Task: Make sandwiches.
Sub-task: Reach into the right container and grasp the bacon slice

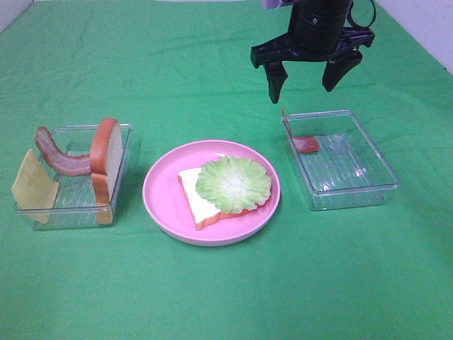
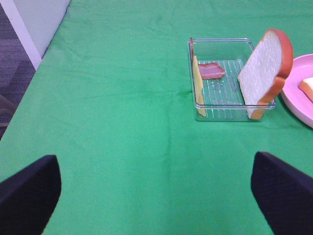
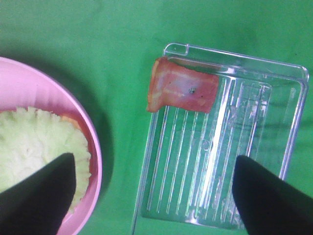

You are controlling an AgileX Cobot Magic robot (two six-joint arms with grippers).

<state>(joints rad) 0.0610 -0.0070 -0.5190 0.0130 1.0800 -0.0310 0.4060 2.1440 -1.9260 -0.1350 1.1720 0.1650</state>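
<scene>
On the pink plate lies a white bread slice with ruffled green lettuce on top. The left clear tray holds an upright bread slice, a curved bacon strip and a yellow cheese square leaning on its outer wall. A second bacon strip leans in a corner of the right tray. My right gripper hangs open above that tray's far side, holding nothing. My left gripper is open over bare cloth, short of the left tray.
A green cloth covers the whole table. In the left wrist view the table's edge and grey floor show beyond the cloth. The plate sits between the two trays, with a narrow gap on each side.
</scene>
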